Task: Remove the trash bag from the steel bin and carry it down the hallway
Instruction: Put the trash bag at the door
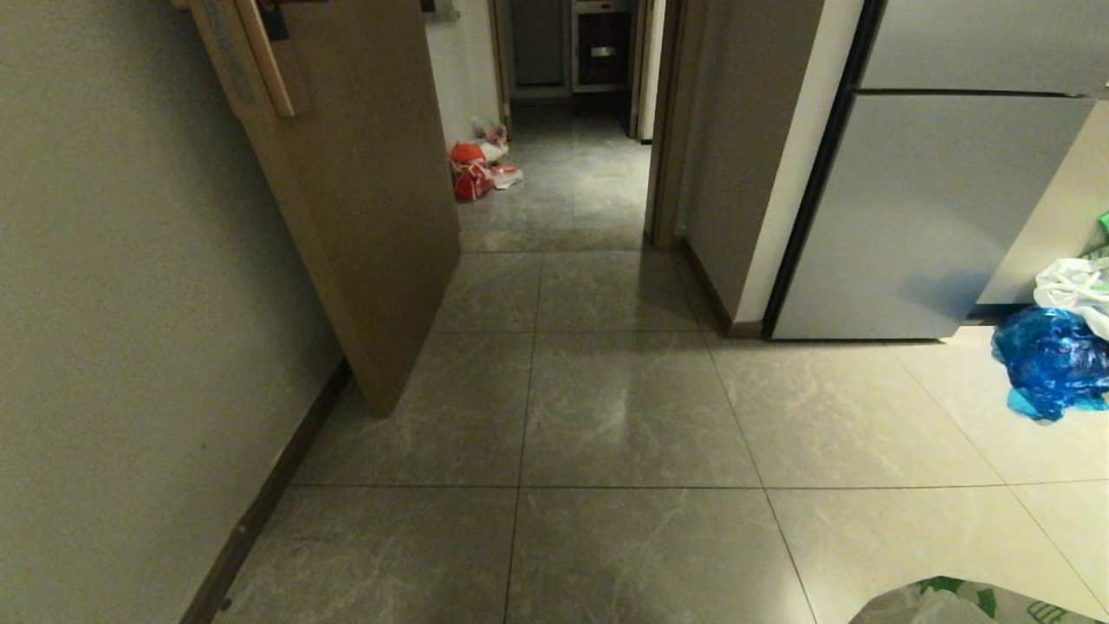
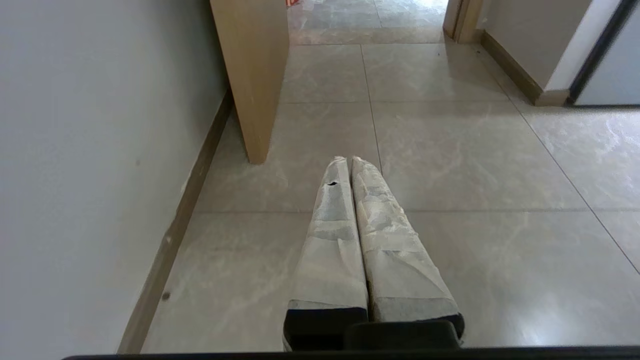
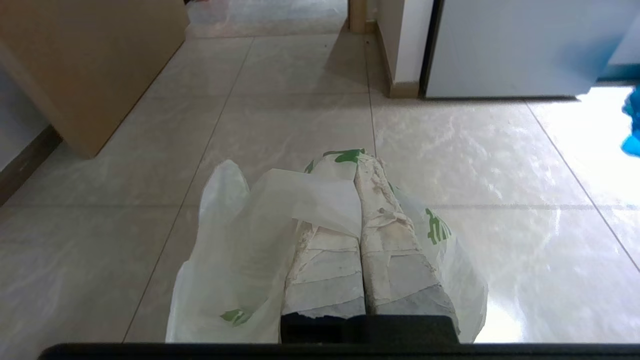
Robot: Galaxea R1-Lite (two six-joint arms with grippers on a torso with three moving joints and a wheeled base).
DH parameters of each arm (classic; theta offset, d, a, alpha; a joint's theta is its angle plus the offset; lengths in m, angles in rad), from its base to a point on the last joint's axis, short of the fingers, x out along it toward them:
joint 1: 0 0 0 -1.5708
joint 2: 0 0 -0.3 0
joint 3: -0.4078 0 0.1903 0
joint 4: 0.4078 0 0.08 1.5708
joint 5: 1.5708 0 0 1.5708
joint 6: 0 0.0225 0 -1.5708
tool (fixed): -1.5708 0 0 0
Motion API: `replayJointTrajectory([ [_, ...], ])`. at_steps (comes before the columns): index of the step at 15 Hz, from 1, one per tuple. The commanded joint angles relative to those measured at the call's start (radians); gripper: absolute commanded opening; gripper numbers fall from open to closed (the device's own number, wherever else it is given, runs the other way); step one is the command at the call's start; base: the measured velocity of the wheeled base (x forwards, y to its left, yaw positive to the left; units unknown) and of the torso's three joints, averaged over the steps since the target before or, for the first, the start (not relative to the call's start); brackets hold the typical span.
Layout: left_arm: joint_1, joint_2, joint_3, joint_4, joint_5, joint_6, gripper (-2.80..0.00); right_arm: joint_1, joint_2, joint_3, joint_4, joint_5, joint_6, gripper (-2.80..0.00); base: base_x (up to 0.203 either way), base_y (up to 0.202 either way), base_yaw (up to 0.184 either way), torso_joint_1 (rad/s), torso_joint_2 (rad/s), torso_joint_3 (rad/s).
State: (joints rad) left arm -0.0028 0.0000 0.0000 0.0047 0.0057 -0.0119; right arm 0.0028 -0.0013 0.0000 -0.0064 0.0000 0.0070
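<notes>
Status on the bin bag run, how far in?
Removal looks done: the thin translucent white trash bag with green print is pinched in the shut right hand, no bin in view. In hand: carrying it over the grey marbled hallway tiles. Left: the passage past the brown wooden door. Left hand shut, empty.

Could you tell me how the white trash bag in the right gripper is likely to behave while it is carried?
The trash bag looks thin and translucent, so it is probably floppy and will sway. It drapes loosely around the right gripper, which suggests it is light. The film looks smooth, so it might slip, though the fingers are shut on it.
</notes>
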Motion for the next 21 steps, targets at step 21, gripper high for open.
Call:
replayJointTrajectory([
  [21,0.000,0.000,0.002,0.000,0.000,-0.001,-2.80,0.000,-0.002,0.003,0.000,0.000,0.000,-2.80,0.192,0.000,0.001,0.001,0.00,0.001],
])
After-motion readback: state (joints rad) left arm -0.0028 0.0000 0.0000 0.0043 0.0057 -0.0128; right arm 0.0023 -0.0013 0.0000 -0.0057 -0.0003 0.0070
